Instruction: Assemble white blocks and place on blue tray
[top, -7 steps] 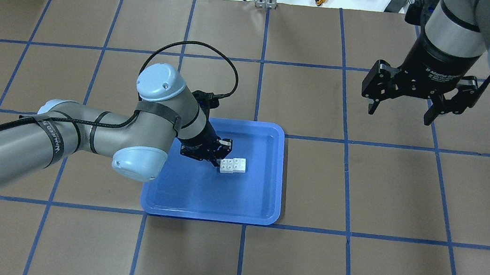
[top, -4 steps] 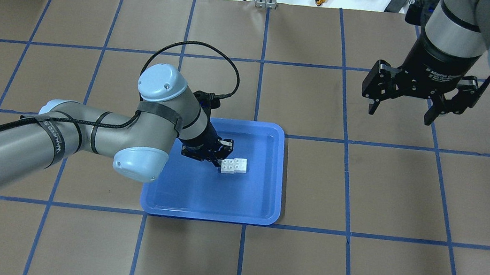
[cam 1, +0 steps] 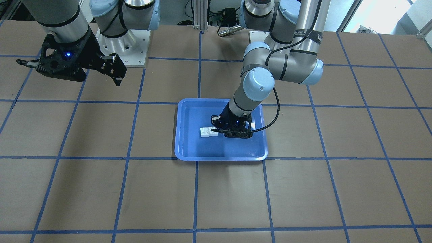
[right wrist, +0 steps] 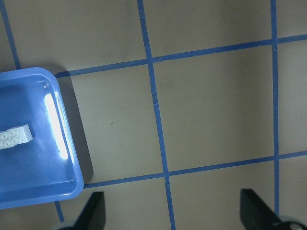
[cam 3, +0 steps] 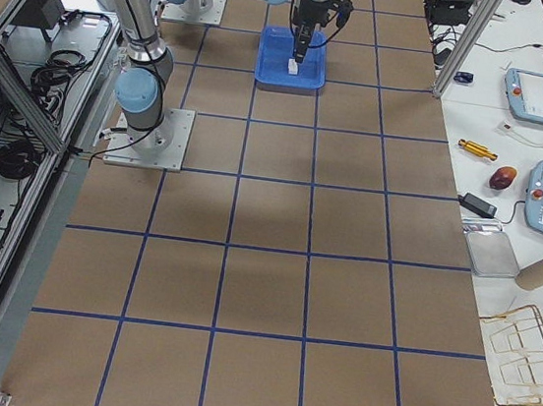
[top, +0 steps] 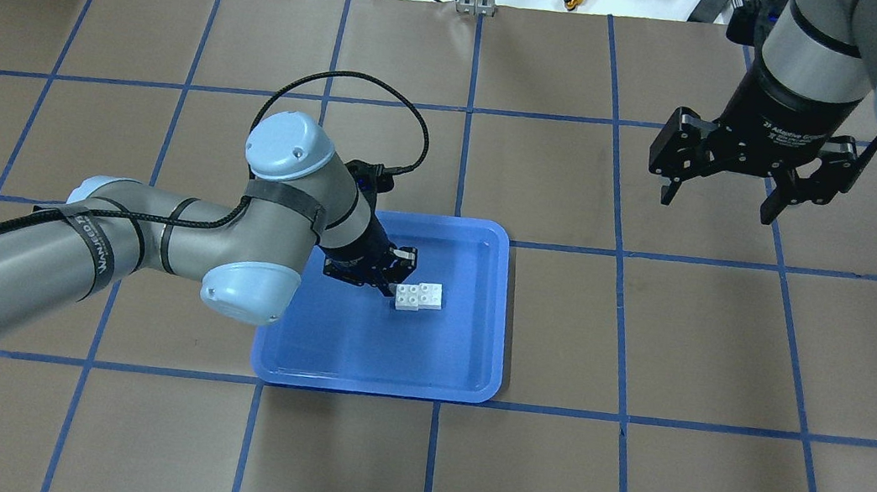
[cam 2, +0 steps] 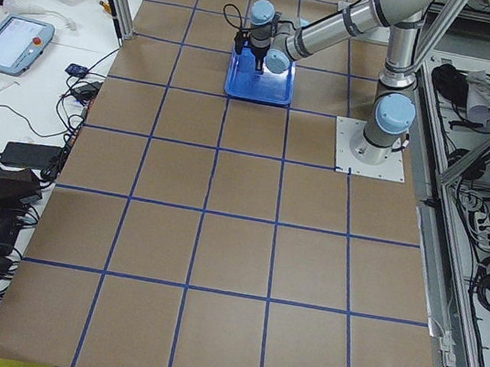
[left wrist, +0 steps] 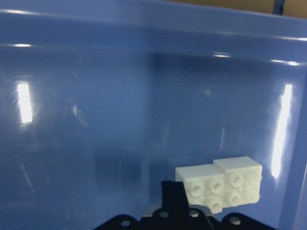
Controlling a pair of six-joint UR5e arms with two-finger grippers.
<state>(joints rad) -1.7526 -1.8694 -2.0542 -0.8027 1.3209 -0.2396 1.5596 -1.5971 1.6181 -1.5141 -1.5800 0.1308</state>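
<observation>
brown table (top: 696, 348) gridded in blue tape, filling the frame. white blocks (top: 419, 297): two joined, lying studs up inside the blue tray (top: 356, 358), at the centre of the overhead view. left gripper (top: 390, 275): pointing down into the tray, one finger sitting just beside the blocks' left end; its opening and hold cannot be told. right gripper (top: 717, 203): hanging at upper right, jaws gaping wide, holding nothing.
</observation>
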